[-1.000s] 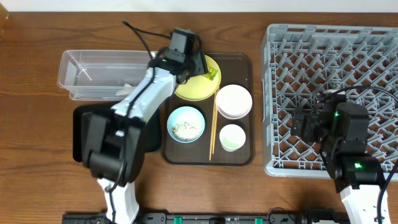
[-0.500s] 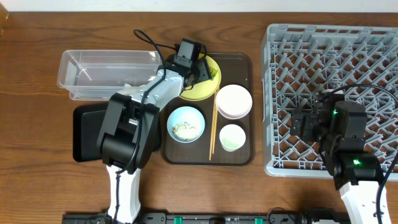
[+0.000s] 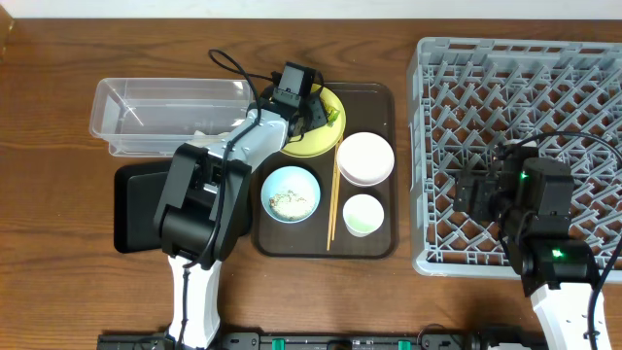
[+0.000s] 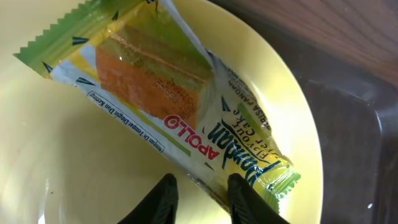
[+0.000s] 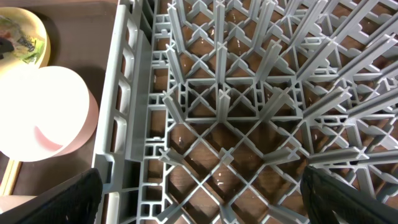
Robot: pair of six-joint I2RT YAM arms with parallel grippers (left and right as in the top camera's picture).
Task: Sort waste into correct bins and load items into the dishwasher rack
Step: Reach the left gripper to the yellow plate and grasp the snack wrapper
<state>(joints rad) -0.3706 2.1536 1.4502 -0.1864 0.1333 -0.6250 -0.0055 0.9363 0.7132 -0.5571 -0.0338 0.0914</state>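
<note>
The snack wrapper (image 4: 186, 106) is seen lying on the yellow plate (image 4: 74, 168), its lower edge straddled by the left gripper (image 4: 202, 196), whose close-set fingers cannot be told to be clamping it, while the right gripper (image 5: 205, 199) is held spread wide over the dishwasher rack (image 5: 217, 106)

Snack wrapper (image 4: 180, 106), yellow-green, orange print, marked "Apollo": lies slantwise on round yellow plate (image 4: 74, 174). Left gripper (image 4: 202, 198): black fingertips (image 4: 163, 198) astride wrapper's lower edge. Dark brown tray (image 4: 348, 137) beneath plate.
</note>
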